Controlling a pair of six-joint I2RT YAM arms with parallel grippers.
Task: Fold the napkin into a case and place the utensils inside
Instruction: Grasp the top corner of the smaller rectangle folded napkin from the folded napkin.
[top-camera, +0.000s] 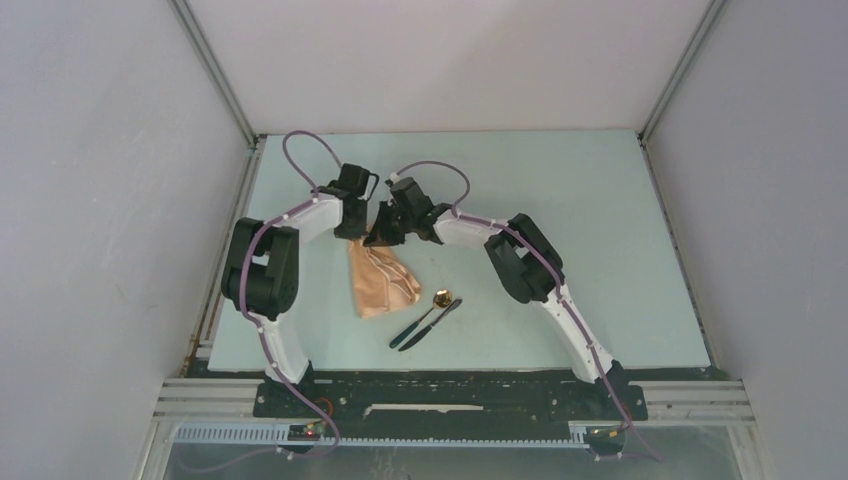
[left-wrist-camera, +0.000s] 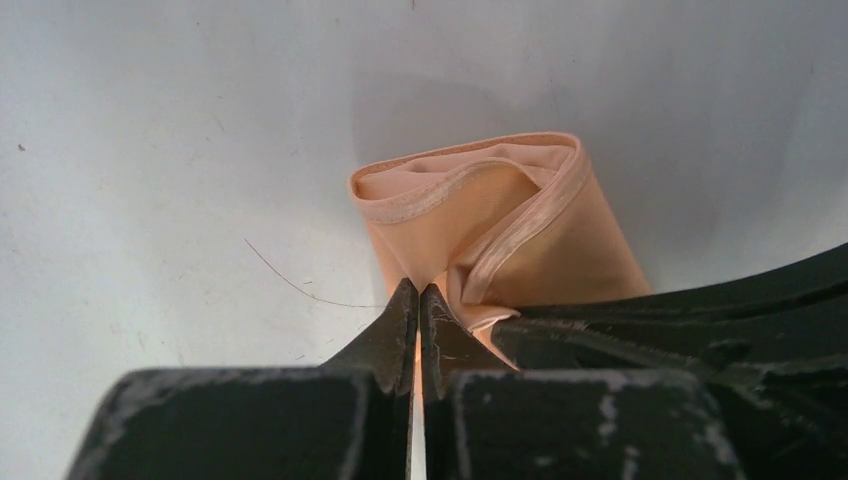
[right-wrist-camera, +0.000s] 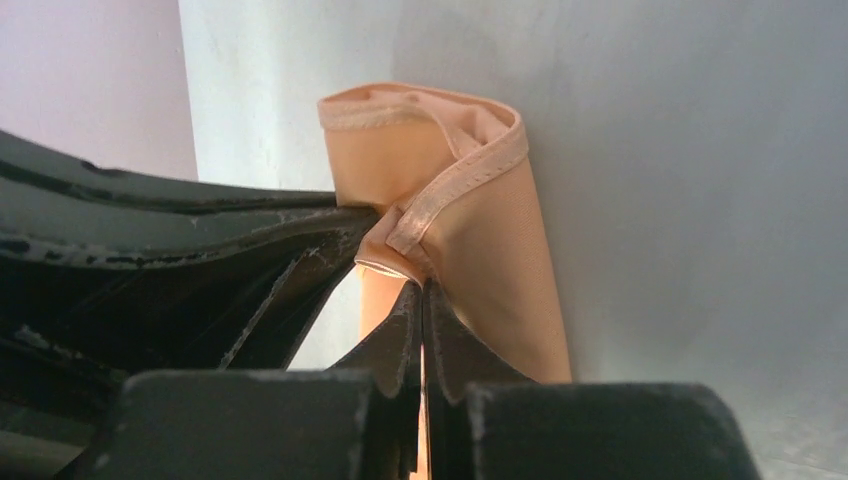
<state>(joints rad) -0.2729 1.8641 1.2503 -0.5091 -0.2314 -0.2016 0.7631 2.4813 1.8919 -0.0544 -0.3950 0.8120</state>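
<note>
Left hand (top-camera: 354, 232) is clenched on the napkin (top-camera: 384, 281). In the left wrist view the two fingertips (left-wrist-camera: 405, 305) are pressed together, with a sliver of peach cloth pinched in the seam between them. Right hand (top-camera: 383, 238) is also clenched on the napkin. The right wrist view shows the same: tips closed and cloth caught between them just under a hemmed edge.

Both hands meet at the far end of the napkin, tips close together and nearly touching. Each wrist camera sees the other hand's dark fingers alongside its own.

The napkin is folded into a narrow, rumpled bundle. Its far end is lifted at the hands and its near end lies on the pale worktop (top-camera: 600, 220), left of centre. In the wrist views the napkin (left-wrist-camera: 500, 225) shows a looped fold with stitched hems curling over the top, open like a loose tube (right-wrist-camera: 480, 220).

The utensils are outside the cloth, on the worktop just right of the napkin's near end. The spoon (top-camera: 419, 320) has a gold bowl and a dark handle. The dark knife (top-camera: 433, 323) lies beside it, roughly parallel and touching or nearly so. Both are angled with their handles toward the arm bases. Neither hand is near them.
</note>
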